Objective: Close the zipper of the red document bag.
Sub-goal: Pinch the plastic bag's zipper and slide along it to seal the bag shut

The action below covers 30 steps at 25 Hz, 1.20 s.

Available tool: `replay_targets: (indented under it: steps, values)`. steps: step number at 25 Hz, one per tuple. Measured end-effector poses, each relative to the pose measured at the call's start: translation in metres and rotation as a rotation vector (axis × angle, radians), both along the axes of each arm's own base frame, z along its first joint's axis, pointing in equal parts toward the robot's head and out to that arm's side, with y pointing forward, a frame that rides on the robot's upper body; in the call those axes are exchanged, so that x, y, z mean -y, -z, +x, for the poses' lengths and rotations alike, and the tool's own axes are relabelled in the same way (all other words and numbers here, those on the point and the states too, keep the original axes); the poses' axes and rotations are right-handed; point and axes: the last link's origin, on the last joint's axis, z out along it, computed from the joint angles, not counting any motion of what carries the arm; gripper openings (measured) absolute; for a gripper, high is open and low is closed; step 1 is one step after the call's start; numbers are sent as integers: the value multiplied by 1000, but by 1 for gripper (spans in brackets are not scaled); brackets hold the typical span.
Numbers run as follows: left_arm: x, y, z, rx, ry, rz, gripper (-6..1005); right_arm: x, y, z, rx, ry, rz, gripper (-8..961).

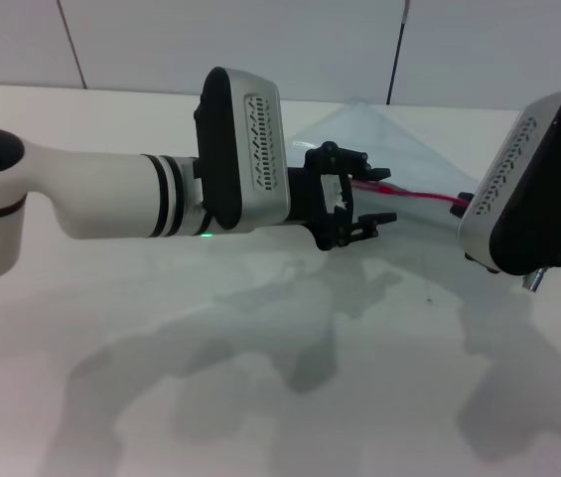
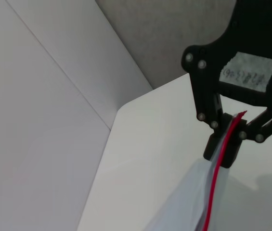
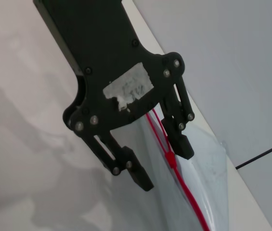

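Note:
The red document bag (image 1: 389, 144) is a translucent pouch lifted off the white table (image 1: 260, 378) between my two arms. Its zipper (image 1: 419, 195) runs as a thin red strip from my left gripper (image 1: 384, 196) towards my right wrist (image 1: 533, 184). The right wrist view shows the left gripper (image 3: 167, 169) open, with the small red slider (image 3: 170, 158) between its fingers, close to one of them and not pinched. In the left wrist view the right gripper (image 2: 225, 154) is shut on the far end of the zipper (image 2: 217, 187). In the head view its fingertips show past the wrist.
Grey wall panels (image 1: 260, 40) stand right behind the table's far edge. Both arms throw shadows on the tabletop in front. A rounded table corner (image 2: 121, 108) shows beyond the right gripper.

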Motion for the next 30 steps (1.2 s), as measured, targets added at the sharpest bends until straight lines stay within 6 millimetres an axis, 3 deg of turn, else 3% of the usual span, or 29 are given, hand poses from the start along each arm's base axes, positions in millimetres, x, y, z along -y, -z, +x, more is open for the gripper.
replay_targets:
  steps: [9, 30]
  values:
    - [3, 0, -7, -2, -14, 1, 464, 1, 1, 1, 2, 2, -2, 77]
    - [4, 2, -2, -8, 8, -9, 428, 0, 2, 1, 5, -1, -5, 81]
